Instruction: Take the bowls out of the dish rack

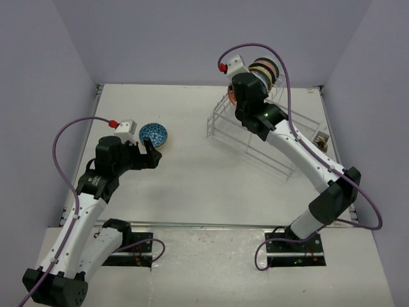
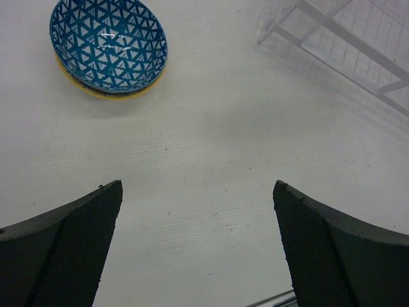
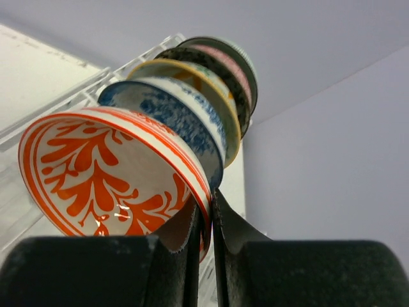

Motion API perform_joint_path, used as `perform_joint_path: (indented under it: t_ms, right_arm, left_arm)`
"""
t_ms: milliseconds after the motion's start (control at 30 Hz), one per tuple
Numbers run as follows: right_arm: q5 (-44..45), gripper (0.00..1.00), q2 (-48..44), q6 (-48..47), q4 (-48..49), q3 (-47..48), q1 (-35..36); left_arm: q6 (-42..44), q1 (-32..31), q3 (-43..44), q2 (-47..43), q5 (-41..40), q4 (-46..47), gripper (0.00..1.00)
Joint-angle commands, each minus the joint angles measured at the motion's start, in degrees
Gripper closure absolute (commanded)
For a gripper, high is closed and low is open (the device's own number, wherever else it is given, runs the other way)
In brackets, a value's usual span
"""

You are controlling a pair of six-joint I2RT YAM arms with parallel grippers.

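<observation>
So far a blue net bowl is out, near the open left gripper; the right gripper pinches the orange floral bowl, other bowls waiting in the dish rack.

This is a robot lab cell. Bare lilac walls box in a white table. The left arm and right arm are bolted at its near edge.
</observation>
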Motion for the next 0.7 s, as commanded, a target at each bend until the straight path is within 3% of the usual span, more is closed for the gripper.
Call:
perform_joint_path:
  t_ms: [0, 233, 367, 433, 567, 667]
  right_arm:
    - [-5.53, 1.00, -5.45, 11.18, -5.65, 5.46, 0.12]
    - [-18.29, 1.00, -7.49, 30.51, -22.45, 11.96, 0.12]
    - [-24.17, 1.00, -5.55, 38.02, -31.59, 16.45, 0.03]
    - [-28.99, 1.00, -5.46, 41.62, -32.92, 16.55, 0.12]
    - [-33.94, 1.00, -7.21, 47.24, -34.42, 14.36, 0.30]
    - [-32.28, 1.00, -8.79, 49.63, -34.16, 11.63, 1.08]
  left_arm:
    - [1.44, -0.34, 0.62, -1.13, 0.69, 2.42, 0.00]
    - [-4.26, -0.43, 7.73, -1.93, 10.70, 6.10, 0.00]
    - [-6.29, -2.35, 18.68, 3.68, 13.70, 8.49, 0.00]
    - [-6.56, -8.57, 23.01, 7.64, 9.16, 8.49, 0.00]
    - [-2.79, -27.88, 37.83, 17.89, -14.78, 2.55, 0.00]
    - [-1.37, -34.68, 44.54, 23.89, -24.78, -3.01, 0.00]
